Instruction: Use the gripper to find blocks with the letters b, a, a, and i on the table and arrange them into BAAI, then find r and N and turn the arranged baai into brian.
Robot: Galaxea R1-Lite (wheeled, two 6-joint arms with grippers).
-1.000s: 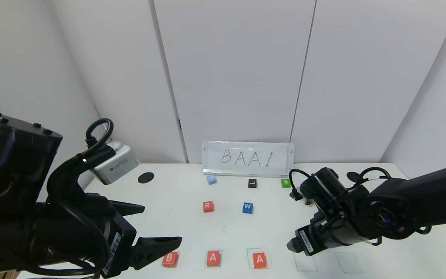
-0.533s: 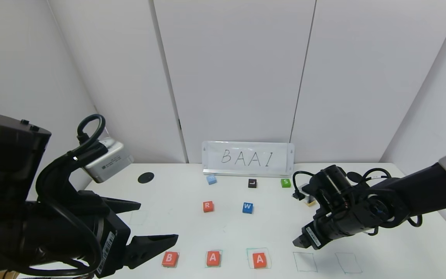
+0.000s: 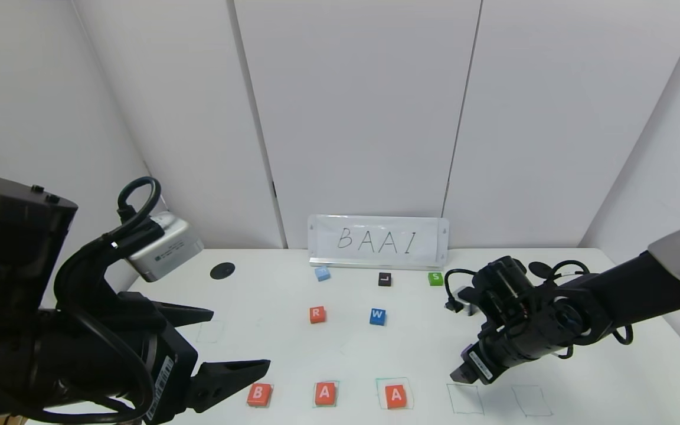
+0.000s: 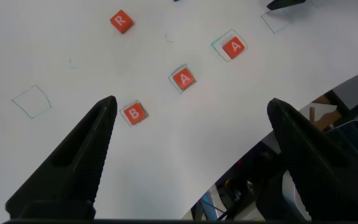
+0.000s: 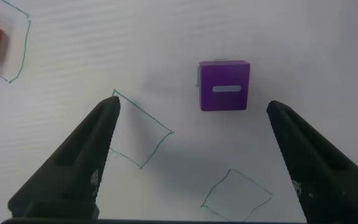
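A white surface (image 3: pixel 293 354) with rounded corners is seen from above, with a small whiteboard (image 3: pixel 378 242) reading BAAI propped against the wall at its far edge. Along the near edge, three orange-red blocks are lined up in a row: the B block (image 3: pixel 259 394), then the first A block (image 3: pixel 325 393), then the second A block (image 3: pixel 395 396), each sitting in a thin teal hand-drawn square. Two further drawn squares (image 3: pixel 464 399) to the right of them hold nothing. The purple I block (image 5: pixel 224 85) is shown only in the right wrist view, lying flat on the surface between the spread fingers of the right claw (image 5: pixel 191 162), just beside one drawn square and not inside it. The R block (image 3: pixel 317 314) rests farther back, left of centre, with a blue W block (image 3: pixel 377 316) just to its right. Behind these, a light blue block (image 3: pixel 322 273), a black L block (image 3: pixel 384 279) and a green S block (image 3: pixel 435 278) are set in a row near the whiteboard. The left claw (image 3: pixel 222 348) is held above the near left part of the surface, spread wide and holding nothing, high above the level of the B block. The right claw is held low over the right side, also spread wide and holding nothing.
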